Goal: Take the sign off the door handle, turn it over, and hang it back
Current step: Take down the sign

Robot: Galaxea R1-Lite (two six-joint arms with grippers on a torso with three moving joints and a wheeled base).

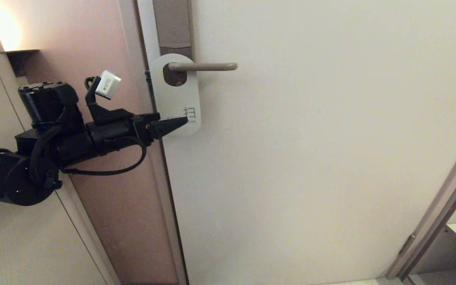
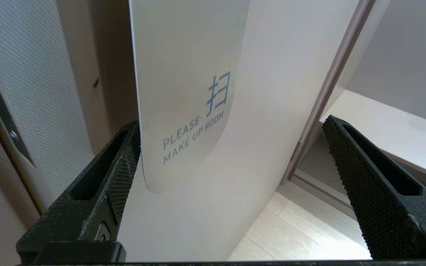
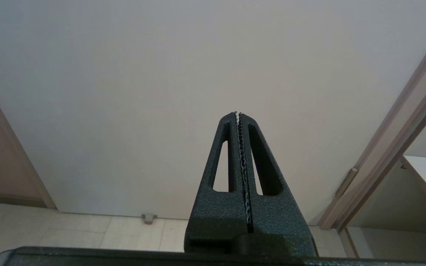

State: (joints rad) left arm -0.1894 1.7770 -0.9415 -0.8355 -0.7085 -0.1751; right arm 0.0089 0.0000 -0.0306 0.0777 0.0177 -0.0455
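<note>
The head view looks forward at the door [image 1: 311, 158] from a little way back, taking in the door handle [image 1: 204, 66] and the sign [image 1: 176, 95] hanging on it. The left wrist view sits very near the sign [image 2: 183, 111], looking across the door [image 2: 272, 92] between its own end effector [image 2: 231, 133] fingers. The right wrist view faces the door [image 3: 161, 92] low down, near the floor [image 3: 68, 232], well below the handle; all three share the door.

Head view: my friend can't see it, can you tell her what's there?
A white sign hangs on a door handle. The open left gripper reaches its lower end from the left.
</note>
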